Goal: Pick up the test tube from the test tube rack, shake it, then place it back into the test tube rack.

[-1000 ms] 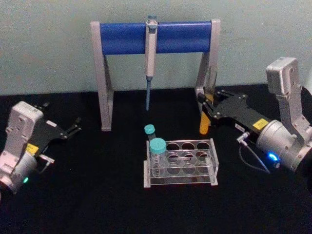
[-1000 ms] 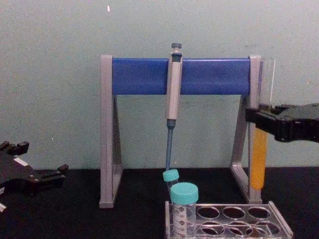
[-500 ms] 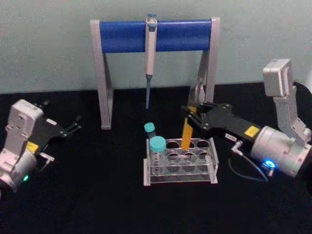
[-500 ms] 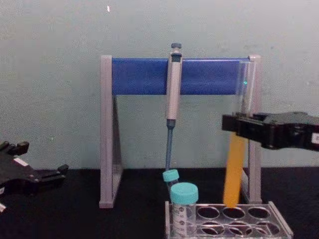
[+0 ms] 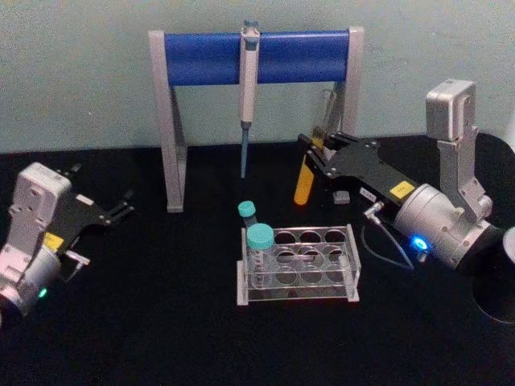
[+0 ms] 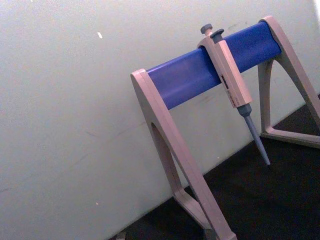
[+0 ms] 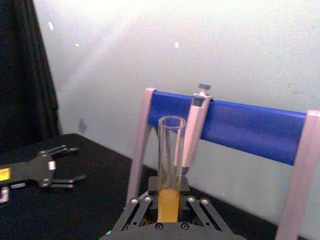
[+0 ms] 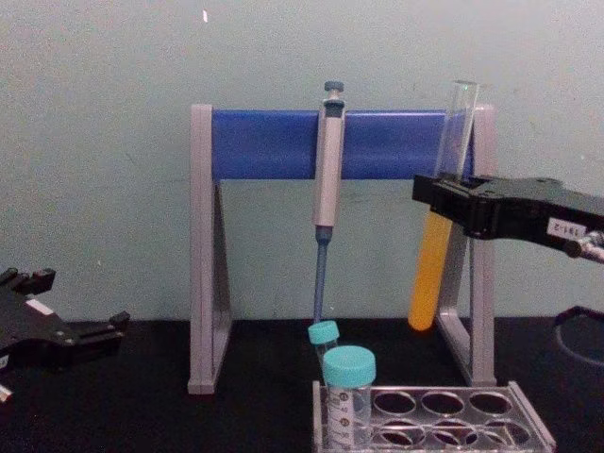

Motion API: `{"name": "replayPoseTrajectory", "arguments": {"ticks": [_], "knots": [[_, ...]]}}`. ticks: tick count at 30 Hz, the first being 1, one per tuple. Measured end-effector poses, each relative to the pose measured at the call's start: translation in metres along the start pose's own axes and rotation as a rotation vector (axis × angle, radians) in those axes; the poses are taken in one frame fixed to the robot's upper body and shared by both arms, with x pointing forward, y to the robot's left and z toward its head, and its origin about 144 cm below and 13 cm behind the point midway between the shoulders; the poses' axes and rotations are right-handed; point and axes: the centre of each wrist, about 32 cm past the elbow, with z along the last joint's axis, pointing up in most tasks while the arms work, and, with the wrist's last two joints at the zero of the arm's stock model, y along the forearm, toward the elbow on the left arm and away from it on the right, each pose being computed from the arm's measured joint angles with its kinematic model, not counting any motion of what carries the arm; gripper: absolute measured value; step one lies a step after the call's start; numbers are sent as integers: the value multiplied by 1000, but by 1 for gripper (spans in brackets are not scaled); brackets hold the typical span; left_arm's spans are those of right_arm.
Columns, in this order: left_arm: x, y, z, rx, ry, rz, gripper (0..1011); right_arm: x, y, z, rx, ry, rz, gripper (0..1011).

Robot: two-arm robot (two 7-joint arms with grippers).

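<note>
Orange test tube tilts above the back of the test tube rack, right gripper jaws clenched on it. I'd shake gently, mouth up; left gripper parked well left, jaws released.

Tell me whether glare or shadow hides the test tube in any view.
Head view: the test tube has its clear top blending into the pipette stand above the right gripper. Chest view: evenly lit, tube plain against the wall. Right wrist view: soft glare on that wall. Left gripper idle, far left.
</note>
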Motion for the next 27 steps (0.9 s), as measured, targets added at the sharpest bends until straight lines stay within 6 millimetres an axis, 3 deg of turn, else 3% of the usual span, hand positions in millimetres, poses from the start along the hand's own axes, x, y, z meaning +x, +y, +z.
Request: {"name": "replayPoseTrajectory", "arguments": {"ticks": [27], "knots": [[0,0,0,0,0,0,1001,4,-4,1,-23,-61,-61,225]]}}
